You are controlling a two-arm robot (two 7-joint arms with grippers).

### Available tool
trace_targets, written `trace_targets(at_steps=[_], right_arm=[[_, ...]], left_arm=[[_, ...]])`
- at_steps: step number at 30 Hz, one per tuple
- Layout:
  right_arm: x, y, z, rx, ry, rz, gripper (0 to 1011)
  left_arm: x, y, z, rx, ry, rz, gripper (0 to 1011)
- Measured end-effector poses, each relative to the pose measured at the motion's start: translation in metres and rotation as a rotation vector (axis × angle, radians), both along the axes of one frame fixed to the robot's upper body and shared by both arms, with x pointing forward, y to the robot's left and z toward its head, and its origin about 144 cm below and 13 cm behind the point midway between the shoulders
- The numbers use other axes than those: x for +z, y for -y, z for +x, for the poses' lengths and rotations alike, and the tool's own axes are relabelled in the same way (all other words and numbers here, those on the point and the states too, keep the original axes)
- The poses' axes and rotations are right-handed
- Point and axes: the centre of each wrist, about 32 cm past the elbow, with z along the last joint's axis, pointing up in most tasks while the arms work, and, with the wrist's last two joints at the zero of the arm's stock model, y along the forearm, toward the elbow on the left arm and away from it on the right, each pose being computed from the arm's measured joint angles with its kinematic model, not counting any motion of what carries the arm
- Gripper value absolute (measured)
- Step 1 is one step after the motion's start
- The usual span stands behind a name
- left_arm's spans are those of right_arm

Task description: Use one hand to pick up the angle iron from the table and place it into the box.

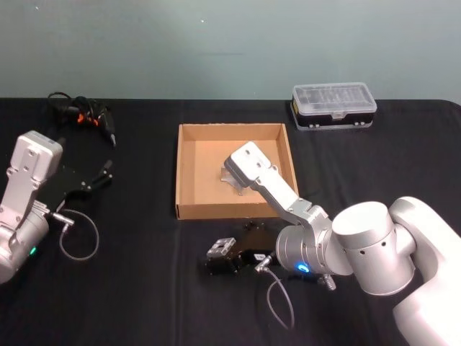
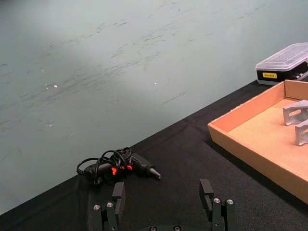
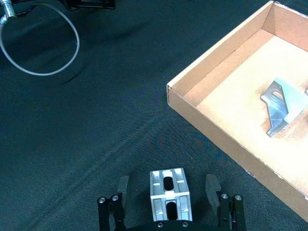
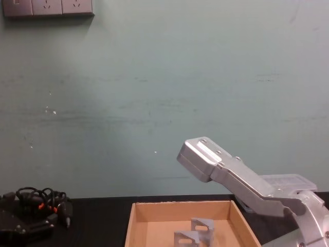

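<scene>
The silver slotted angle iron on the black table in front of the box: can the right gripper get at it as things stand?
Probably yes. The silver slotted angle iron sits between the open fingers of the right gripper, on the black table, with nothing in the way; the tan cardboard box stands apart.

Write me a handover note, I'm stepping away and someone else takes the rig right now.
Right gripper: open, fingers on either side of an angle iron on the table, just in front of the box; not yet gripped.
Left gripper: open, idle over the table's left side.
Done: two angle irons already lie in the box.
Left: close on the iron, lift it, place it in the box.
</scene>
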Motion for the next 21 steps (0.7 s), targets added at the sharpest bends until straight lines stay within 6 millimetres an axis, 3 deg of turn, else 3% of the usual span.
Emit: trace_targets(at_steps=[7, 13, 21], right_arm=[[0.0004, 0.0003, -0.0004, 0.001, 0.002, 0.000, 1000], [0.0008, 0.0004, -0.0006, 0.001, 0.003, 0.001, 885], [0.0009, 0.0006, -0.0008, 0.000, 0.004, 0.002, 648]], left_arm=[[0.0000, 0.0000, 0.0000, 0.000, 0.000, 0.000, 1011], [0.0000, 0.0000, 0.0000, 0.000, 0.000, 0.000, 1011], [0.0000, 0.0000, 0.0000, 0.000, 0.000, 0.000, 1011]])
